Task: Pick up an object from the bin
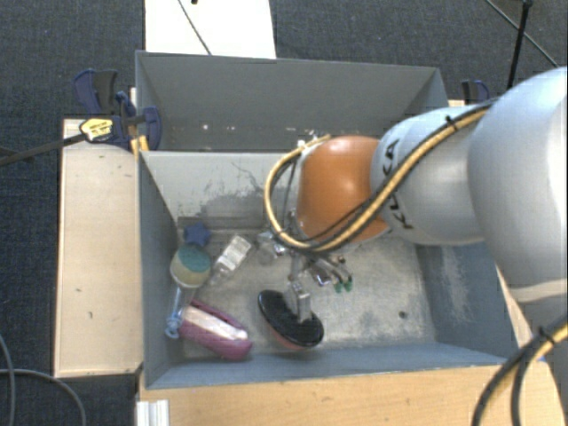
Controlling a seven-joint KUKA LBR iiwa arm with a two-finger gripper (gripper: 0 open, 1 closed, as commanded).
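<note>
My jaws hung low over black disc [290,319] with red underside, near front wall of bin [293,105]. Touching disc or just above: could not tell. Jaws clenched or released: could not tell. Left of disc lay pink tube [213,331]. Up-left of disc sat clear bottle [230,256] and round capped jar [190,265].

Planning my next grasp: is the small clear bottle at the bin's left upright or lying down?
Lying down: the clear bottle rests on its side on the bin floor, beside a round teal thing.
</note>
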